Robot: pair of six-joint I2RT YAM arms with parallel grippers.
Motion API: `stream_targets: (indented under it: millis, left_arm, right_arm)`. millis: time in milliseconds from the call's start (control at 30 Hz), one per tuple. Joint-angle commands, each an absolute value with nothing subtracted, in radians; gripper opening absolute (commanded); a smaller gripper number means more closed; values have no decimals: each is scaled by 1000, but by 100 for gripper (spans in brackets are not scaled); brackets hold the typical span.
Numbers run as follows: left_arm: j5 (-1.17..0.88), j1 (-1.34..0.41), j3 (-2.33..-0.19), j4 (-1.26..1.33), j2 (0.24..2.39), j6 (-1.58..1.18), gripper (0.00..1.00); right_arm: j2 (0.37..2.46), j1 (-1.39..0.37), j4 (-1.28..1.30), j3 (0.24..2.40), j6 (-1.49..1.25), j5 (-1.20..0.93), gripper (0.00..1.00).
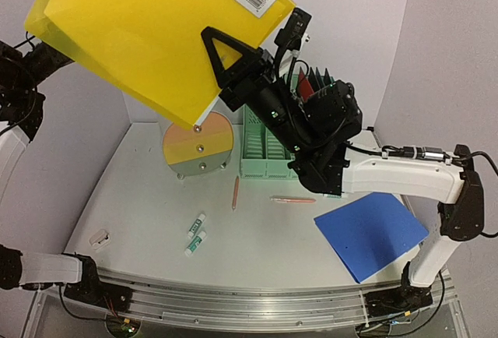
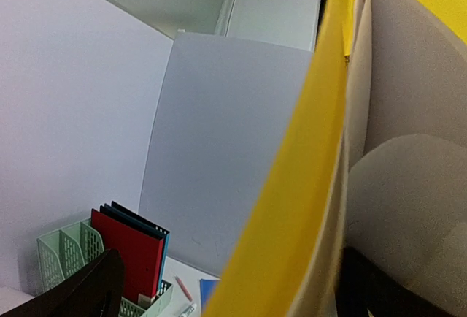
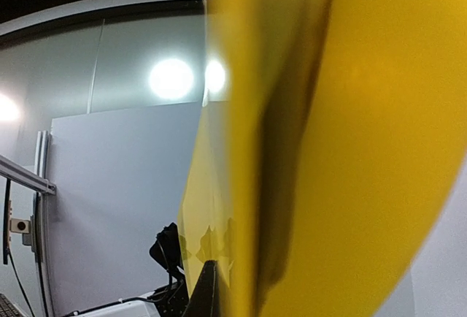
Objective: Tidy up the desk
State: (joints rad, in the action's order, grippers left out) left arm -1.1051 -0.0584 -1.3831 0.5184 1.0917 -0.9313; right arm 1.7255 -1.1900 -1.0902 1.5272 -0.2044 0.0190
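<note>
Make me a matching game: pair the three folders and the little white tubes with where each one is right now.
Things:
1. yellow folder
2. blue folder
3. red folder
4. white tubes

Places:
A. standing upright in the green rack
B. lying flat on the desk, right side
C. up in the air, off the desk
D. lying on the desk, left of the middle

Pairs: 1-C, 2-B, 3-A, 4-D
</note>
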Motion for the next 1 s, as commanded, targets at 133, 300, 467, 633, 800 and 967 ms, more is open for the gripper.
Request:
stream_targets:
  millis: [133,300,467,633,800,967]
  left_arm:
    - [-1190,-82,-1335,727,1057,-1007,97]
    - [-1198,-82,-1283,818,1064,-1023,94]
    - [-1215,-84,-1288,871,1083,-1028,95]
    - [-1191,-85,-1306,846,1099,-1012,99]
    - [-1130,-86,-1343,782,1138,-1010,100]
    - [-1109,-123,-1388,807,1165,-1002,100]
  right_arm:
    - [1731,-1157,-1239,1622,-290,65,0]
    - [1681,-1106,-1239,1623,-265,96,0]
    - [1664,-1103,-1240,1618,-261,84,0]
    - [1679,-1103,-1238,1630,-281,66,0]
    - [1703,-1103,-1236,1631,-316,50,0]
    - [1755,-1104,-1238,1663,-369,44,0]
